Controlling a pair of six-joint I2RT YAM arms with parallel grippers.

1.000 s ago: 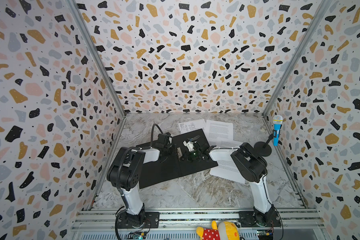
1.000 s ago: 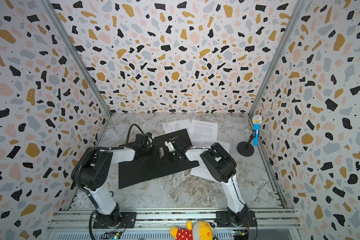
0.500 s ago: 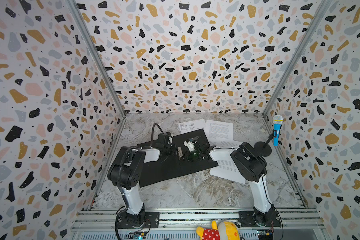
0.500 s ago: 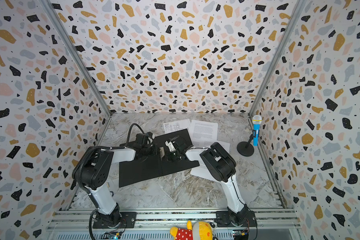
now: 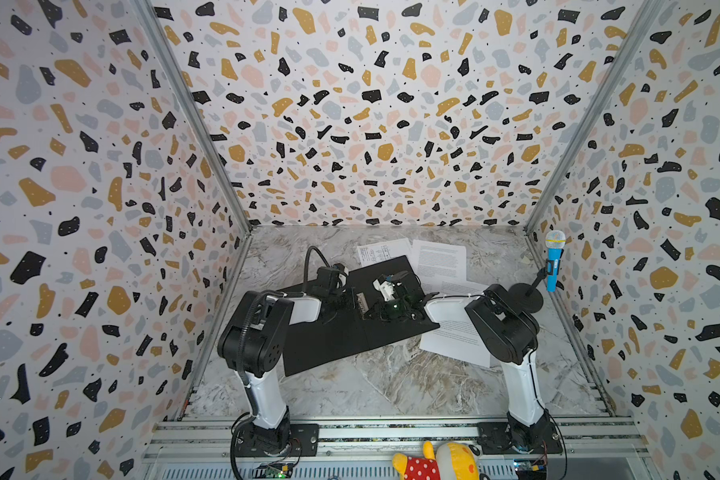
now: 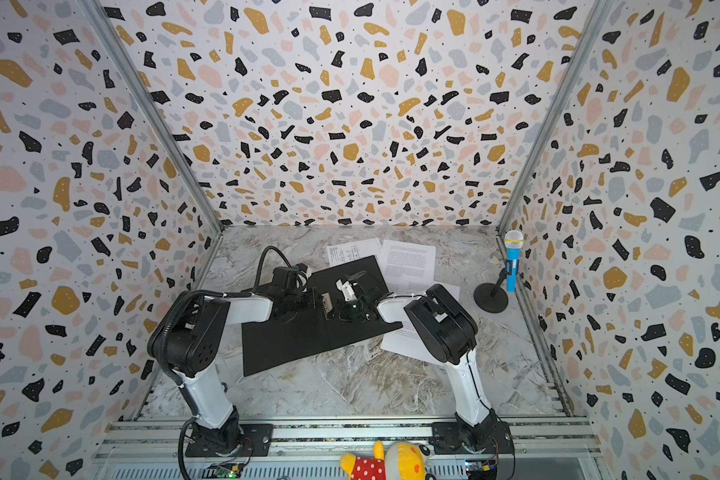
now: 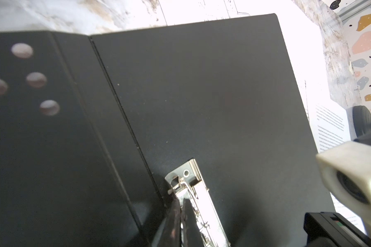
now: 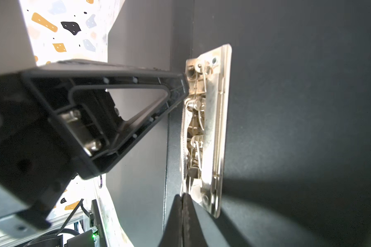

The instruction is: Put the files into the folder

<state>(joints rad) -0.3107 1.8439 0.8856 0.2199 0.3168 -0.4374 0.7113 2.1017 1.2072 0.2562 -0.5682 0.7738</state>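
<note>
The folder (image 5: 329, 340) lies open on the marble table, black inside up, with a metal spine clip (image 5: 361, 305). My left gripper (image 7: 181, 200) is shut, its tips resting on one end of the clip (image 7: 204, 205). My right gripper (image 8: 183, 195) is shut too, its tips against the clip's (image 8: 214, 128) other end. The files lie outside the folder: a sheet with drawings (image 5: 379, 251) behind it, a text sheet (image 5: 439, 259) to its back right, and another text sheet (image 5: 458, 336) under the right arm. Both top views show the same layout, including the folder (image 6: 292, 340).
A blue toy microphone (image 5: 553, 262) on a black round stand is at the back right, near the wall. A red and yellow plush toy (image 5: 437, 461) lies on the front rail. Patterned walls close in three sides.
</note>
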